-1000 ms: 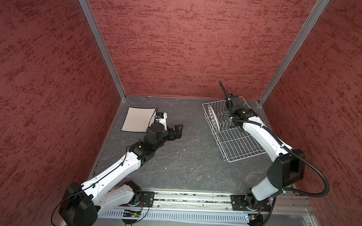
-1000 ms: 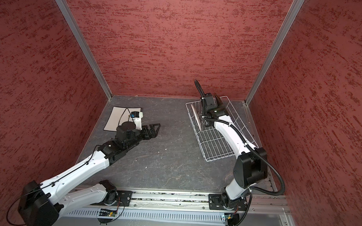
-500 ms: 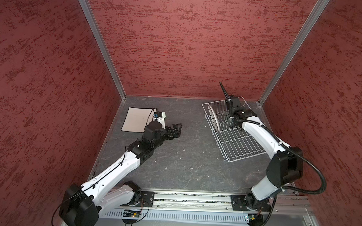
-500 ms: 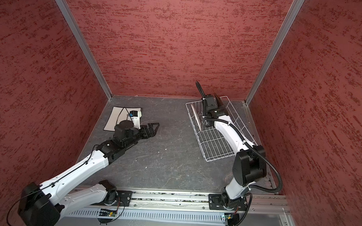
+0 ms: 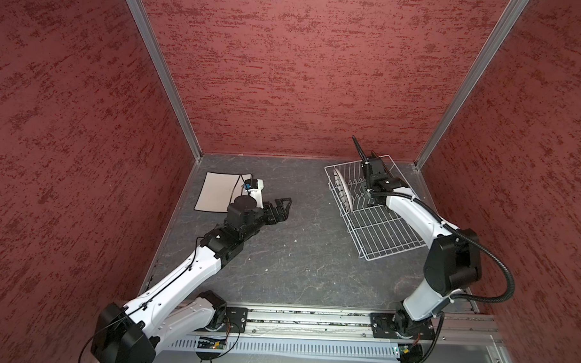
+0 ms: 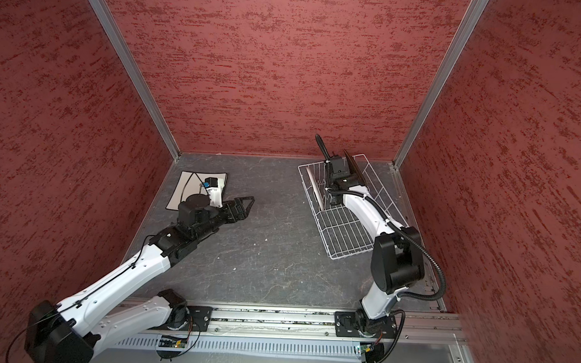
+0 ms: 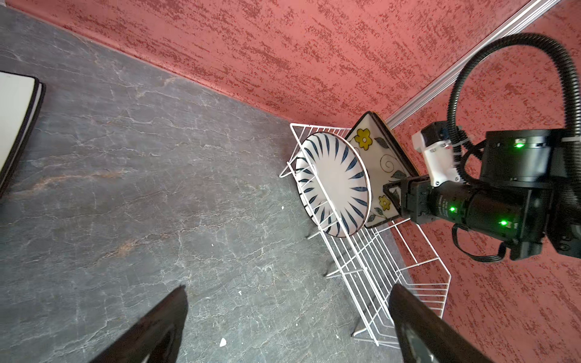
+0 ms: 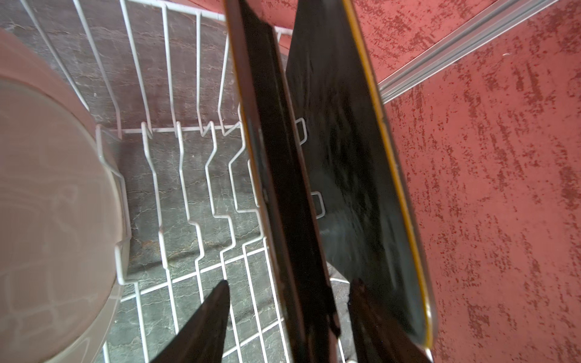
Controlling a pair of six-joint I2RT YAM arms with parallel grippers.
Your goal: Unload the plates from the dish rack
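Dish rack (image 5: 380,232) at the table's (image 5: 296,255) back right corner holds upright a round plate (image 7: 333,185), floral plate (image 7: 380,166) and black plate (image 8: 345,157). Right gripper (image 8: 287,292) straddles the floral plate, jaws apart. Left gripper (image 7: 287,287) hovers open near a flat cream plate (image 5: 219,191).

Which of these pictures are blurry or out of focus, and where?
Right wrist view: the round plate is a soft blur, very close up. Left wrist view: the rack and flowered plate are sharp. Both top views: evenly lit.
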